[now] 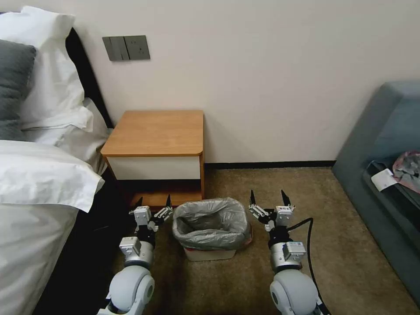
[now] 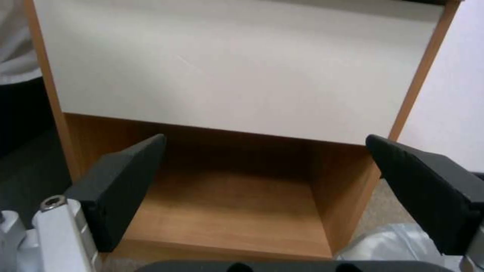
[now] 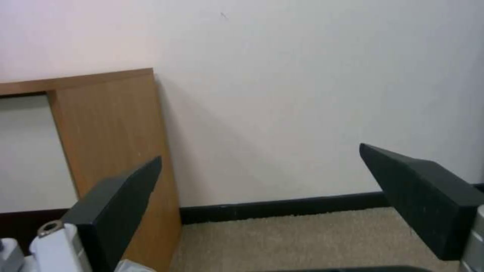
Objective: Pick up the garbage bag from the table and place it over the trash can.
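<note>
- On the brown carpet in front of the small orange-brown wooden worktop (image 1: 156, 132) stands the small cream-beige plastic trash can (image 1: 210, 253), and the thin, wrinkly silver-grey garbage bag (image 1: 211, 223) is already draped over it, its mouth open and its edge folded down around the rim.
- The worktop's surface carries nothing; its white drawer front and the open shelf below show in the left wrist view.
- The left pincer (image 1: 152, 204) hovers just beside the bin on its left, black fingers spread apart and holding nothing.
- The right pincer (image 1: 269, 199) hovers just beside the bin on its right, fingers likewise parted and empty.
- Judged from how it lies, the lining looks done.
- The bag seems very light, limp and slippery, apt to crumple, slide or tear under sharp tips; the best hold would be a pinch on the folded film at the rim, on opposite sides, rather than the slack middle.
</note>
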Controlling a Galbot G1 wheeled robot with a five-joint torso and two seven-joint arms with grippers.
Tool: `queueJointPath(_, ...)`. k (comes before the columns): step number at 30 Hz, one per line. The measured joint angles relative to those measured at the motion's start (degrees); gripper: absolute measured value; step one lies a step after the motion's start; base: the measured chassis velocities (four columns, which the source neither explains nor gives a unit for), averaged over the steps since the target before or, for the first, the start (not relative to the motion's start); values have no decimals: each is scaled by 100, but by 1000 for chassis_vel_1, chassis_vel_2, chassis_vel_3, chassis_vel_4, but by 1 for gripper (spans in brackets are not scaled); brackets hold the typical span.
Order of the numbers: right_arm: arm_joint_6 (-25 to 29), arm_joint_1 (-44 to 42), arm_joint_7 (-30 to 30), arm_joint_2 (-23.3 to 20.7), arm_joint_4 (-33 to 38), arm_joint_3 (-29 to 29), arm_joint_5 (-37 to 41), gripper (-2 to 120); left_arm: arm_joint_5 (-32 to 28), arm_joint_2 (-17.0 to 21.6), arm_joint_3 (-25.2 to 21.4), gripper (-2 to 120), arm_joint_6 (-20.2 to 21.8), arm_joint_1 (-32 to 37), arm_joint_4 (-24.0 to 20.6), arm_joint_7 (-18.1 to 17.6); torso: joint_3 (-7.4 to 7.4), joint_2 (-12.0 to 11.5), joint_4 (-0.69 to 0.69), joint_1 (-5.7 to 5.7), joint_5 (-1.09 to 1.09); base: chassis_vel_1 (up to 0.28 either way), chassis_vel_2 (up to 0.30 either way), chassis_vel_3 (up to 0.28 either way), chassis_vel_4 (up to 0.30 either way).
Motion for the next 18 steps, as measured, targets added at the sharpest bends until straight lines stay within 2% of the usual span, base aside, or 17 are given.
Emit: queueJointPath(18, -14, 3, -3, -13, 7, -12, -1, 100, -6, -2, 1, 99, 22, 0, -9, -9, 0, 0, 0, 0, 0, 0, 0, 0, 0)
